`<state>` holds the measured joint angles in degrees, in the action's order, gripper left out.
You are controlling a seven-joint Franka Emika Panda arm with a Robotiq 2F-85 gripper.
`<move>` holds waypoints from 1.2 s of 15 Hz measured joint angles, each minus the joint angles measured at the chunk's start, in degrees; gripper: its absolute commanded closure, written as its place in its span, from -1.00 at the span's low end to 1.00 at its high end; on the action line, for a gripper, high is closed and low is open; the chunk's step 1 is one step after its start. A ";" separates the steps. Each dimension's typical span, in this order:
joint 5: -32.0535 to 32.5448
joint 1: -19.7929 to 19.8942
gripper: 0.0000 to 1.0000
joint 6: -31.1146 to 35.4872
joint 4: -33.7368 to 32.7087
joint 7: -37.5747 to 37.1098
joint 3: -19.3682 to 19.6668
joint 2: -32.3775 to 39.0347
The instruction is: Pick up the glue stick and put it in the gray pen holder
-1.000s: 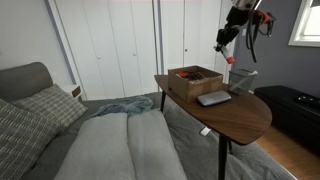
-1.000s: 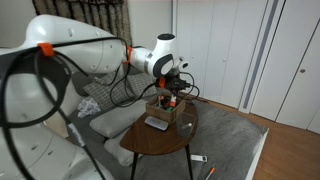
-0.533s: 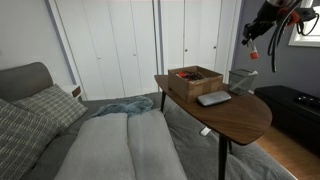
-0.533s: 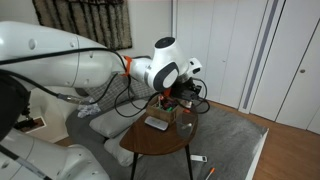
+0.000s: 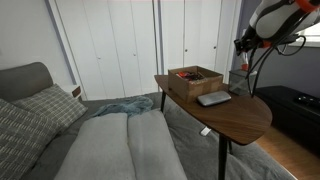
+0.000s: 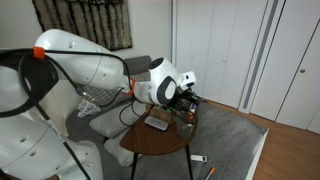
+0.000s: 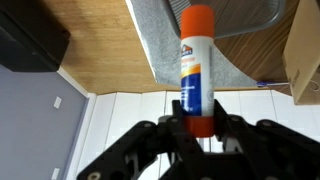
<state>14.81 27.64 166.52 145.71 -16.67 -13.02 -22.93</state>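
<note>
My gripper is shut on the glue stick, an orange-red stick with a white and blue label, gripped near its base. In an exterior view the gripper hangs above the far end of the wooden table, roughly over the pale gray pen holder. In an exterior view the gripper is just above the see-through holder. The glue stick is too small to make out in one exterior view. The holder shows in the wrist view.
A low brown box and a flat gray slab sit on the table; only the box shows in the wrist view. A sofa with cushions lies beside the table. White closet doors stand behind.
The arm has swung the gripper with the glue stick away from the brown box toward the table's far end, then a little lower over the pen holder.
</note>
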 measured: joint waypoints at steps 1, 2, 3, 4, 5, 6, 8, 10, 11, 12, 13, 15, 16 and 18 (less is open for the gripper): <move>0.84 1.73 0.85 -0.46 0.01 -2.58 -2.46 -0.06; 1.37 3.05 0.85 -0.88 0.02 -4.73 -4.52 -0.32; 1.71 4.09 0.85 -0.94 0.08 -6.44 -6.22 -0.70; 2.25 5.15 0.85 -0.88 0.11 -7.98 -7.83 -1.13; 2.94 6.34 0.85 -0.84 0.12 -9.44 -9.38 -1.52; 3.55 7.60 0.85 -0.84 0.12 -10.70 -10.90 -1.77; 4.33 9.87 -0.12 -0.84 0.27 -12.45 -13.55 -1.85; 4.51 11.55 -0.26 -0.84 0.69 -13.37 -15.52 -1.84; 4.51 12.22 -0.39 -0.84 0.91 -13.56 -16.31 -1.84; 4.51 12.80 -0.55 -0.84 1.07 -13.67 -16.94 -1.84; 4.51 13.18 -0.68 -0.84 1.12 -13.72 -17.37 -1.83; 4.50 13.39 -0.96 -0.84 1.10 -13.73 -17.75 -1.84; 4.35 13.24 -0.99 -0.82 1.04 -13.73 -17.75 -1.85; 3.14 10.69 -1.00 -0.57 0.89 -13.24 -16.11 -1.81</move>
<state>17.95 38.33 165.95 146.59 -29.91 -29.13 -24.75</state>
